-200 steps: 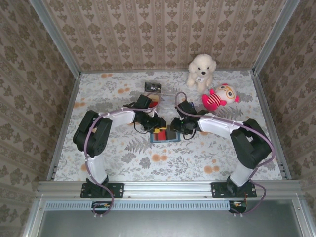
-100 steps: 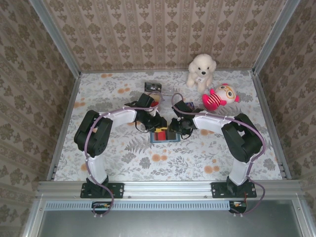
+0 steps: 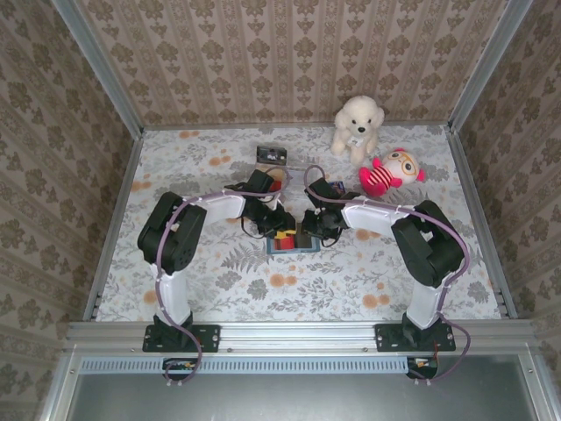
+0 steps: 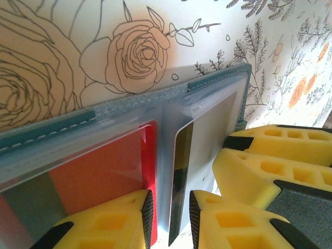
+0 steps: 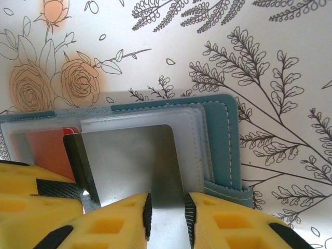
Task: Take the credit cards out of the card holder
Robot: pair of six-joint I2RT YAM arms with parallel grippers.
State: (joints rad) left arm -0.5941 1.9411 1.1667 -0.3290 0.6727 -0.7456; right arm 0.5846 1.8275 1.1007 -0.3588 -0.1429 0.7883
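Two tools meet over an open teal holder (image 5: 225, 140) lying flat on the surface (image 3: 351, 281).

Left tool (image 4: 168, 215): fingers narrow, closing on the grey card (image 5: 129, 161) edge-on, not yet gripping it, with a clear sleeve between them beside it.

Right tool (image 5: 167, 211): fingers narrow, set over that card's near edge; cannot tell whether they grip it.

Grey card stands partly out of its sleeve, tilted up. Red card (image 4: 98, 171) sits inside the next sleeve, on the left arm's side.

Farther back, well apart from the holder: red doll (image 3: 390, 174), then white plush dog (image 3: 358, 125) near the wall.
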